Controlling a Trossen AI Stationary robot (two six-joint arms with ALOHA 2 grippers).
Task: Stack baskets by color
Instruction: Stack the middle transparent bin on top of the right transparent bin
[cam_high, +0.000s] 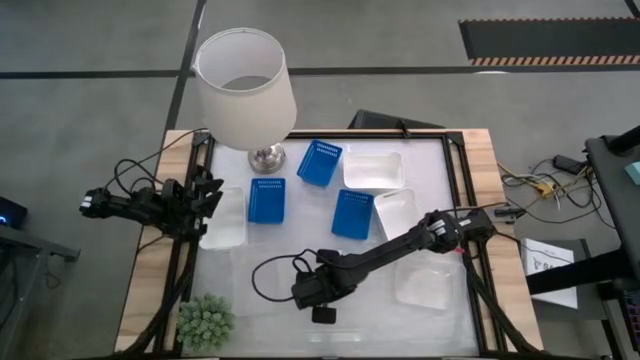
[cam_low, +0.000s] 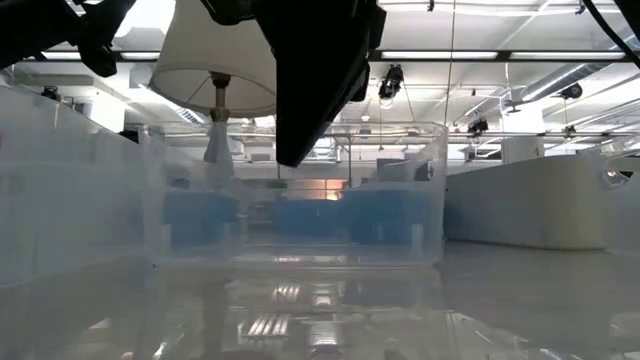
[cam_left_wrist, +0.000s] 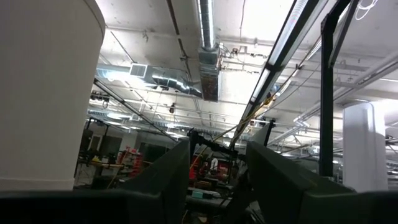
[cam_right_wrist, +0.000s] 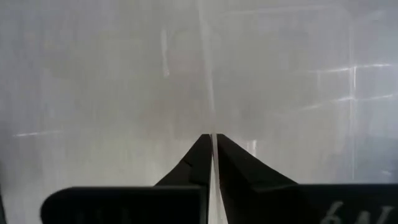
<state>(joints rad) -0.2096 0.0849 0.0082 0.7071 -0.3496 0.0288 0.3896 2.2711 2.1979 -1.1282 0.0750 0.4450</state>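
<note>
My right gripper reaches to the table's near middle, pointing steeply down, shut on a clear basket that stands on the table. In the low view the clear basket fills the middle, and the right gripper comes down at its rim. Three blue baskets lie in the middle of the table. White baskets lie around them. Another clear basket rests near the right. My left gripper waits open at the left edge. My right gripper pinches the clear basket's thin wall at its upper edge between its two fingers. It comes from above, slanting down, with one finger on either face of the wall. The wall runs on ahead of the fingertips. The basket's base stays on the table.
A lamp with a white shade stands at the far left of the table. A small green plant sits at the near left corner. A dark frame rail runs along the table's right side, and cables lie beyond it.
</note>
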